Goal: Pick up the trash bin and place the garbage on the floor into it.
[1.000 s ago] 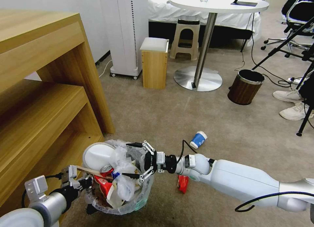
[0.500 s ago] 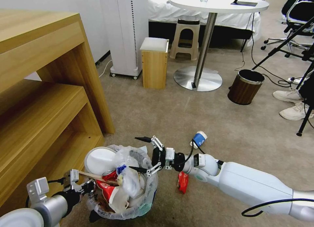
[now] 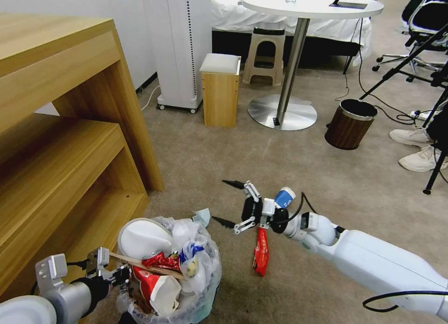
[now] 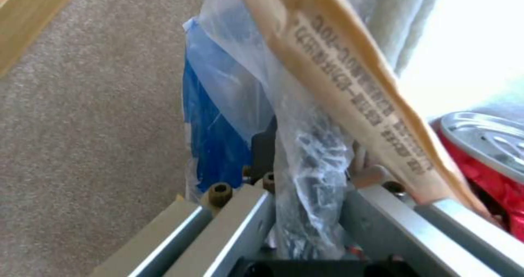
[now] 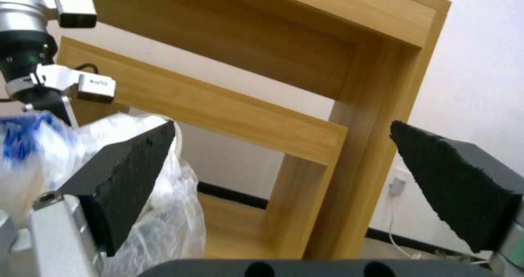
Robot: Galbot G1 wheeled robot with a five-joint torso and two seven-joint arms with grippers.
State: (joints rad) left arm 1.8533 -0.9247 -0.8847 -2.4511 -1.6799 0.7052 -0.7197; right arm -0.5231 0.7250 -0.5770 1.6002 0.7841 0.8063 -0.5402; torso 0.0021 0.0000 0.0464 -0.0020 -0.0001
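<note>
I see the trash bin (image 3: 186, 286) at the near left, beside the wooden shelf unit (image 3: 70, 142), its crinkled plastic liner heaped with a white slipper (image 3: 142, 237), a red can (image 3: 156, 259), a wooden stick (image 3: 144, 263) and a carton. My left gripper (image 3: 122, 275) is clamped on the bin's rim and liner. My right gripper (image 3: 228, 203) hangs spread wide, empty, just right of the bin, above the floor (image 3: 280, 161). A red wrapper (image 3: 261, 251) and blue paper cup (image 3: 283, 196) lie on the carpet near it.

Beige carpet (image 3: 224, 161) — wooden shelf (image 3: 60, 128), round table (image 3: 312, 4).
</note>
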